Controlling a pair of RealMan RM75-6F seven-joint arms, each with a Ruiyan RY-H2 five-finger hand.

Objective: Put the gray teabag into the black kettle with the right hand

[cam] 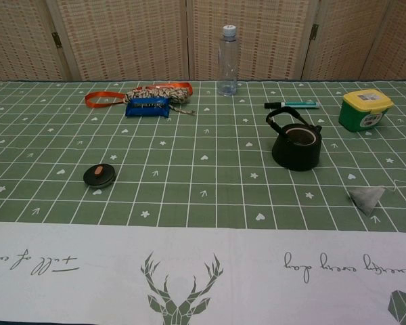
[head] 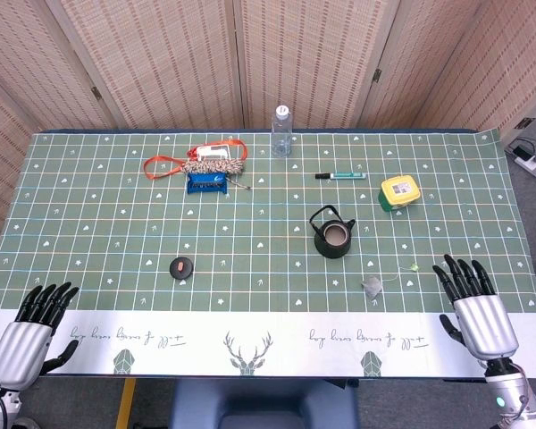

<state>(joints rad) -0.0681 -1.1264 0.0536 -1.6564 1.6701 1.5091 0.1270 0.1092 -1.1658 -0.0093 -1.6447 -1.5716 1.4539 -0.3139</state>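
The small gray pyramid-shaped teabag (head: 372, 286) lies flat on the green patterned tablecloth (head: 89, 214), near the table's front edge on the robot's right side. A thin string runs from it to a small pale tag (head: 414, 267) lying a little farther right. Nothing is touching the teabag. Just behind it and slightly toward the centre stands the black round kettle (head: 332, 236), upright, lid off, its handle arched over an open mouth; kettle and teabag are near each other but apart.

The right hand (head: 475, 308) hovers above the table's front right corner, palm down, fingers spread and extended, holding nothing; it sits to the right of the teabag without touching it. The left hand (head: 34, 326) hovers above the front left corner, fingers likewise apart and empty. Neither hand shows in the chest view.

Left of centre sits a small black round lid (head: 181, 266) with a reddish spot. Farther back are a blue packet (head: 206, 182), a speckled bundle (head: 216, 165) with an orange ribbon (head: 161, 165), a clear plastic bottle (head: 281, 131), a teal marker pen (head: 340, 175), and a green tub with a yellow lid (head: 399, 192).
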